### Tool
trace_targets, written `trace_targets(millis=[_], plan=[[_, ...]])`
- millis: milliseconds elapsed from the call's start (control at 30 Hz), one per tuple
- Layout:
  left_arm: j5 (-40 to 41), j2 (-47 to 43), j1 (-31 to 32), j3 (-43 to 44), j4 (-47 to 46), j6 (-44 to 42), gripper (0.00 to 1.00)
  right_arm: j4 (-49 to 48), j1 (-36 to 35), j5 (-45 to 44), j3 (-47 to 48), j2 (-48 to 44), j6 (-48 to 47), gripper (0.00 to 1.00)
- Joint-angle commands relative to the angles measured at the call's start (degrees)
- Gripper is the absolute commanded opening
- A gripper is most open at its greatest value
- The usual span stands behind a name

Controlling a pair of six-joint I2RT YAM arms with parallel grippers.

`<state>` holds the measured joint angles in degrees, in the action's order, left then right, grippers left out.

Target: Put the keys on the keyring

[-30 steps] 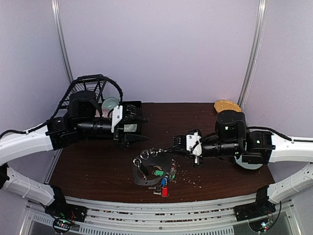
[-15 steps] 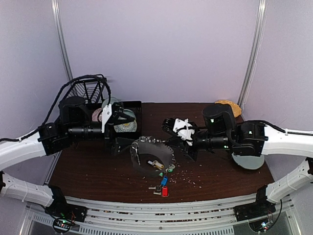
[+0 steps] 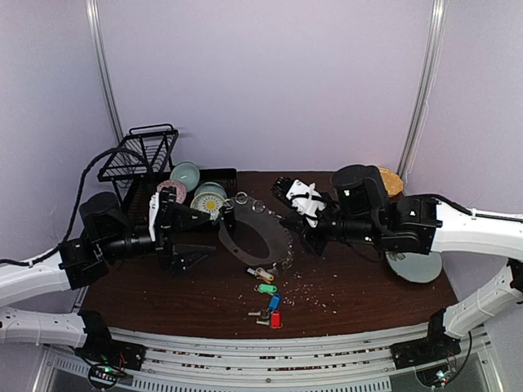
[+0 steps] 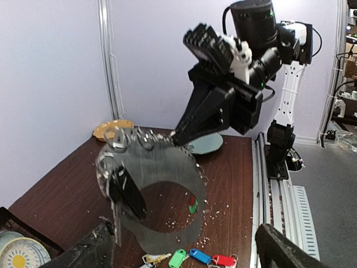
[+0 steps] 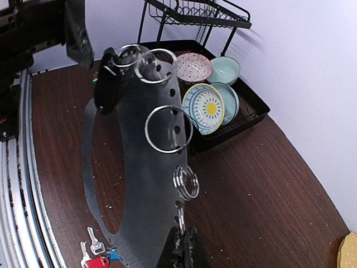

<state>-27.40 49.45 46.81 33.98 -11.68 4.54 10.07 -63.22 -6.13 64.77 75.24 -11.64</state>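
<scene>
- 2 arms face each other across the table (image 3: 163, 294).
- Right gripper (image 3: 286, 220) pinches the keyring (image 3: 255, 237), lifted and tilted.
- Left gripper (image 3: 200, 238) spread wide, beside the hoop.

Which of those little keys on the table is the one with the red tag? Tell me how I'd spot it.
Start at the big dark hoop held up mid-table, then drop toward the near edge to the small cluster of keys lying flat. The red-tagged key lies nearest that edge, just past the blue and green ones.
</scene>
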Motion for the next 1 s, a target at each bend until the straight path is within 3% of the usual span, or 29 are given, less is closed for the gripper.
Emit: trace_targets(millis=[0,133,267,400,533,667,833,967], plan=[[1.01,3.23,-0.4,-5.55,-15.6,7.96,0.88,-3.8,0.31,-2.53,2.81,0.82,2.58,0.0],[11.73,6.46,-0.4,-5.34,-18.03,9.24,0.89,-6.63,0.3,0.63,1.65,0.53,2.3,0.0],[6.09,12.66,-0.33,-2.82,-19.96,10.49,0.8,-6.12,0.41,2.66,2.92,1.81,2.27,0.0],[1.06,16.17,-0.32,-1.6,-22.21,12.75,0.46,-6.65,0.43,4.84,2.89,1.95,0.63,0.0],[-1.46,15.67,-0.32,-2.15,-23.7,12.66,0.0,-5.48,0.4,6.71,2.22,1.32,-4.4,0.0],[-0.15,15.91,-0.4,-0.98,-17.74,12.66,0.0,-3.47,0.46,11.68,-0.66,-0.99,-15.68,0.0],[-2.02,18.97,-0.35,2.93,-7.61,11.69,0.0,-8.47,0.38,18.12,-6.64,-7.0,-32.72,0.0],[-4.05,20.96,-0.39,3.86,-5.5,10.49,0.0,-6.5,0.34,22.98,-5.27,-7.67,-39.18,0.0]])
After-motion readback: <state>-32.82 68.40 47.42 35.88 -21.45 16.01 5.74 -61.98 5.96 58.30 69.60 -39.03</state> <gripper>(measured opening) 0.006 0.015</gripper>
